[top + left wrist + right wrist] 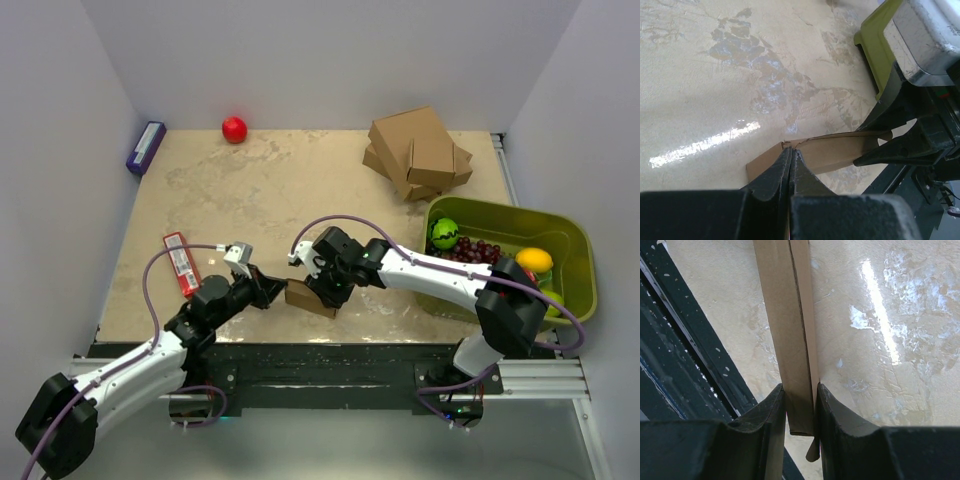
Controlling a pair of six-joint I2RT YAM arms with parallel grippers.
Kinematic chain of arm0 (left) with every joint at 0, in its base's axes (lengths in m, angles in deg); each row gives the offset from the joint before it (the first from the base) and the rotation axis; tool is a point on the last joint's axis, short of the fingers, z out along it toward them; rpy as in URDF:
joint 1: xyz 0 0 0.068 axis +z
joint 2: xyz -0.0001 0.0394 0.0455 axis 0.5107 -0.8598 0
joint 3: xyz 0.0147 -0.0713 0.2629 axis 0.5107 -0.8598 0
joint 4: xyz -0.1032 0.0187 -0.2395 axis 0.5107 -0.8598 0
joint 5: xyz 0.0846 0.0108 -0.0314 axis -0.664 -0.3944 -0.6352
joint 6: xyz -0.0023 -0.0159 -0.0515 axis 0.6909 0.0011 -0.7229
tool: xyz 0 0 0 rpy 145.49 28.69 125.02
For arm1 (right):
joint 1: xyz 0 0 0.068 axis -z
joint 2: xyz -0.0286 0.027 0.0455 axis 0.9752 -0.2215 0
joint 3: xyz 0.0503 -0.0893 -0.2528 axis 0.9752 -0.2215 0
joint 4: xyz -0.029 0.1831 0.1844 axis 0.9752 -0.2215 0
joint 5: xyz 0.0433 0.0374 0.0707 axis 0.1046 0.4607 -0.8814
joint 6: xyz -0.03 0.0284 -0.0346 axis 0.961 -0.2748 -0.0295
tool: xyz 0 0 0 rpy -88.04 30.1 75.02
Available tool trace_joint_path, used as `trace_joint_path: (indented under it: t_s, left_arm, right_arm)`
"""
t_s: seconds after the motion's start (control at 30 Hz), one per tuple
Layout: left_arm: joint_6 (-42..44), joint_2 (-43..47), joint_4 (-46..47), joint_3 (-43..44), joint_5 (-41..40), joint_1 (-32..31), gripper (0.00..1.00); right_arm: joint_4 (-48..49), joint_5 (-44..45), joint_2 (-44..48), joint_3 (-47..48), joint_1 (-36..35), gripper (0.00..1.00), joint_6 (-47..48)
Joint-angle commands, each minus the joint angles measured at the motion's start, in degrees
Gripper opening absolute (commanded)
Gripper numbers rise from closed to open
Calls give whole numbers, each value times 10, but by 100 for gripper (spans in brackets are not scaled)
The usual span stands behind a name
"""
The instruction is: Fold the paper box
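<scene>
The paper box (308, 298) is a small flattened brown cardboard piece held just above the table's front edge, between the two arms. My left gripper (272, 290) comes at it from the left. In the left wrist view its fingers (791, 152) are pressed together at the box's (835, 152) upper corner, with a thin brown sliver between them. My right gripper (328, 283) reaches in from the right. In the right wrist view its jaws (800, 390) clamp the folded double layer of the box (790, 330), and a small flap tip hangs below them.
A green bin (575, 245) (875, 45) with fruit sits at the right. A stack of bigger cardboard boxes (420, 150) lies at the back right. A red ball (234, 129) and a purple box (146, 146) are at the back left, and a red packet (181, 263) lies near the left arm.
</scene>
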Motion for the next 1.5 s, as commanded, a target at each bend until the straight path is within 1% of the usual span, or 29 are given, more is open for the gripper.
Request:
trace_joint_path:
  t_s: [0.0, 0.1, 0.27, 0.33, 0.4, 0.53, 0.63, 0.67, 0.8, 0.97, 1.07, 1.13, 1.17, 1.23, 1.27, 1.3, 1.33, 1.4, 1.43, 1.47]
  left_arm:
    - [-8, -12, -95, -26, -11, -10, 0]
    - [-14, -6, -127, -19, -42, -11, 0]
    - [-18, 4, -135, -17, -48, -10, 0]
    - [-19, 1, -140, -11, -51, -10, 0]
    - [-16, 0, -153, -4, -55, -10, 0]
    - [-7, -2, -169, 19, -56, -13, 0]
    - [0, -11, -179, 30, -57, -17, 0]
    - [1, -13, -182, 33, -71, -19, 0]
    - [4, -19, -185, 42, -69, -23, 0]
    - [15, -4, -157, 66, -62, -24, 0]
    - [49, -27, -165, 112, -62, -21, 5]
    - [74, -43, -172, 145, -62, -19, 9]
    - [84, -60, -171, 153, -34, -12, 11]
    - [102, -79, -168, 171, -18, 1, 15]
    - [108, -95, -158, 173, -6, 21, 16]
    - [110, -104, -151, 174, 20, 31, 17]
    - [111, -109, -143, 173, 32, 42, 17]
    - [111, -117, -115, 170, 65, 69, 19]
    - [112, -118, -97, 165, 71, 75, 20]
    - [114, -121, -92, 164, 83, 84, 22]
  right_arm:
    - [13, 65, -9, 18, 8, 4, -17]
    - [14, 77, -7, 17, 9, 4, -22]
    - [27, 92, 5, 12, 8, 9, -39]
    - [27, 103, 12, 12, 8, 15, -59]
    - [27, 105, 15, 16, 8, 18, -77]
    - [32, 113, 31, 16, 8, 31, -103]
    - [35, 117, 41, 10, 8, 36, -104]
    - [34, 117, 45, 10, 8, 37, -103]
    - [41, 116, 53, 2, 8, 38, -91]
    - [62, 100, 60, -24, 8, 35, -63]
    - [73, 95, 62, -34, 8, 35, -56]
    - [84, 95, 62, -38, 8, 39, -52]
    - [88, 92, 62, -41, 8, 41, -51]
    - [95, 82, 60, -41, 8, 44, -50]
    - [98, 82, 58, -43, 7, 44, -50]
    - [99, 82, 57, -44, 9, 44, -50]
    - [98, 82, 55, -43, 8, 41, -50]
    - [100, 80, 51, -43, 8, 38, -50]
    - [100, 77, 51, -44, 9, 33, -50]
    - [100, 77, 50, -45, 8, 31, -50]
